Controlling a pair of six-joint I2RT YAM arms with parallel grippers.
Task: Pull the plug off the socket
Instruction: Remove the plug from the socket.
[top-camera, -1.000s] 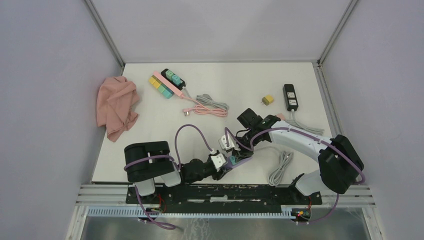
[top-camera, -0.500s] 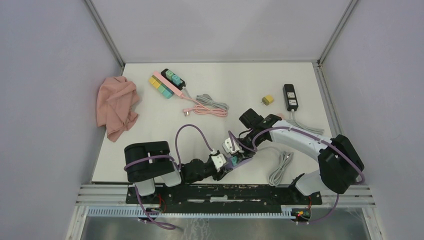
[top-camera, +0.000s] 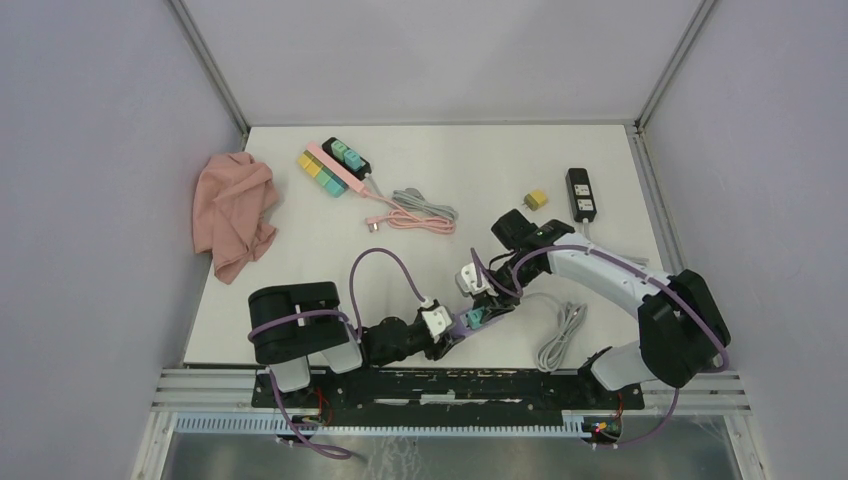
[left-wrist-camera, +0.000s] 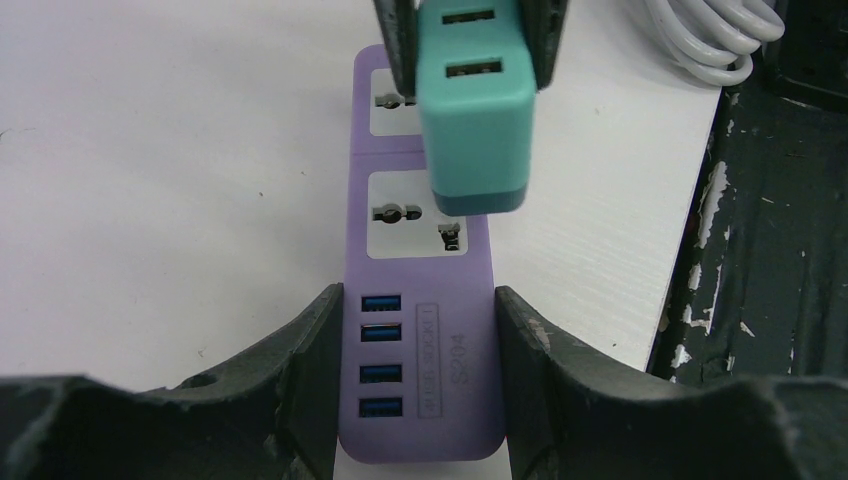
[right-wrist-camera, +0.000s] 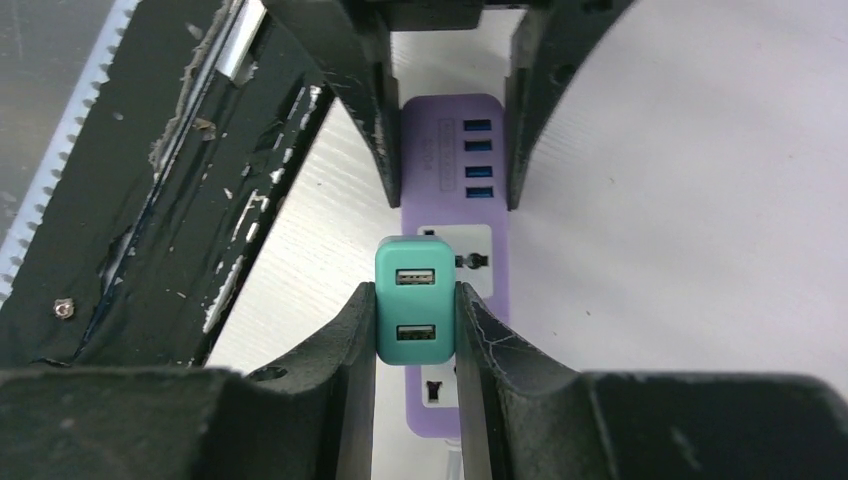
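from above, the left gripper (top-camera: 447, 330) and right gripper (top-camera: 480, 302) are seen meeting near the table's (top-camera: 300, 250) near edge. the plug (top-camera: 476, 318) is only a small teal speck between them.

in the left wrist view, the purple socket strip (left-wrist-camera: 420, 300) is clasped at its usb end by the half-spread left fingers. the plug is held over a socket, its pins hidden.

in the right wrist view, the plug is pinched between the narrowly set right fingers. the strip's other end is in view below the plug.

Teal two-port plug (left-wrist-camera: 475, 110) upright over flat purple socket strip (left-wrist-camera: 420, 370).
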